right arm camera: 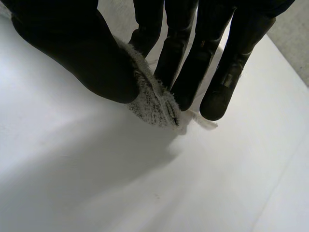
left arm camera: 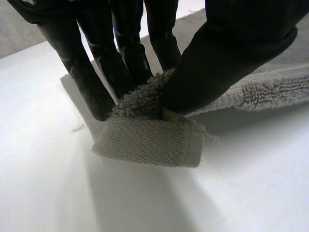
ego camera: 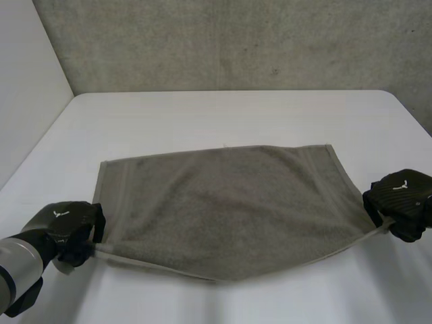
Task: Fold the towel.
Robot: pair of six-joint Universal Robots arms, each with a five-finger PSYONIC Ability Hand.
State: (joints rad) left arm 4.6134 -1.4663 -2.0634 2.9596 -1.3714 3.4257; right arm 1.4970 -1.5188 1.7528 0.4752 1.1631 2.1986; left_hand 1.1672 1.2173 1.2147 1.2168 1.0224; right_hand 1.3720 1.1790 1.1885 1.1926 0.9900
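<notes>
A grey-brown towel [ego camera: 236, 209] lies spread across the white table [ego camera: 223, 115], its near edge sagging between my two hands. My left hand [ego camera: 71, 229] pinches the near left corner of the towel [left arm camera: 149, 140] between thumb and fingers [left arm camera: 120, 63]. At the near right corner, my right hand [ego camera: 401, 202] is shut on the towel [right arm camera: 154, 104], thumb pressed against the fingers [right arm camera: 193, 72]. Both gripped corners are a little raised off the table, and the far edge lies flat.
The table's far half is bare up to a grey wall [ego camera: 236, 40]. A white wall [ego camera: 27, 81] stands at the left. The table's right edge [ego camera: 412, 111] runs close beside my right hand.
</notes>
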